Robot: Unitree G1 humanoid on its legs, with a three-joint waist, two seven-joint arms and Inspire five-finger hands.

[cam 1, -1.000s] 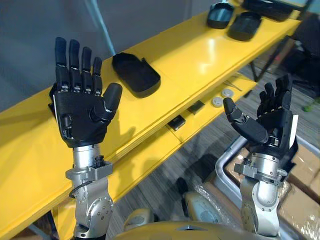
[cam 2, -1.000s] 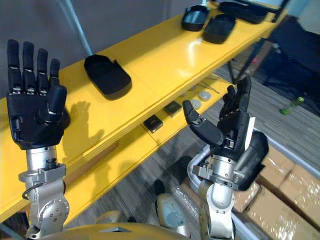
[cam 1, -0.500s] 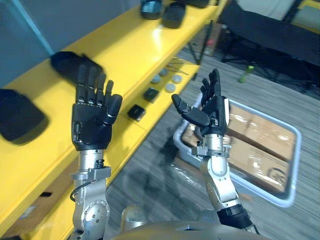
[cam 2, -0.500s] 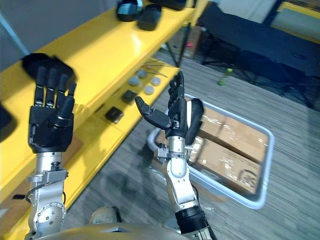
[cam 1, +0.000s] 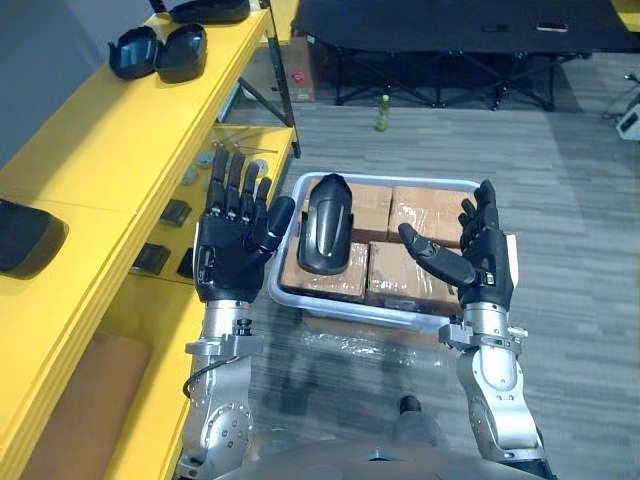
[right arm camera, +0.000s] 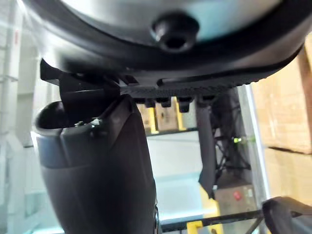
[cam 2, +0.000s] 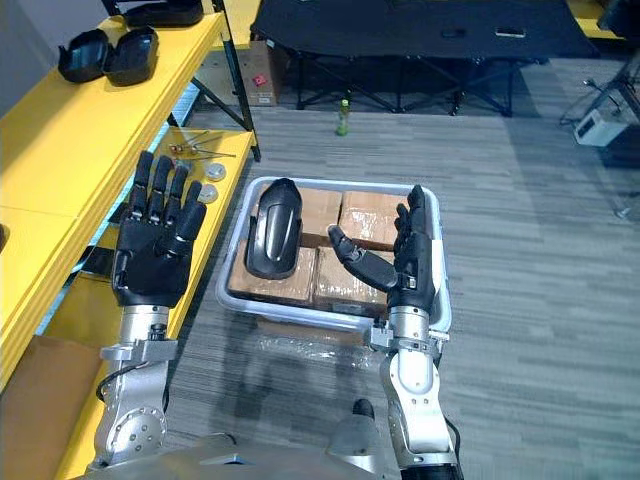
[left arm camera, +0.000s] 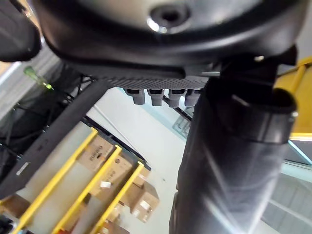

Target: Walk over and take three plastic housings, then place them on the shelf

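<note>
**A:** Where is this?

**B:** A grey floor (cam 1: 580,200), with a yellow shelf (cam 1: 90,140) on the left and a white tray (cam 1: 390,179) of cartons (cam 1: 425,212) ahead. One black housing (cam 1: 325,237) lies on the cartons. Shelved housings (cam 1: 182,52) sit at the shelf's far end.

**A:** And the hands?

**B:** The left hand (cam 1: 232,262) and right hand (cam 1: 482,262) are raised, fingers spread, holding nothing. This looks like the fetching step. The next move is to reach down and grasp the housing.

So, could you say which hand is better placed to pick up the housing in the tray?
Probably the right. The housing lies on the boxes in the left half of the tray, with the open right hand's thumb turned toward it; the open left hand is raised by the shelf.
</note>
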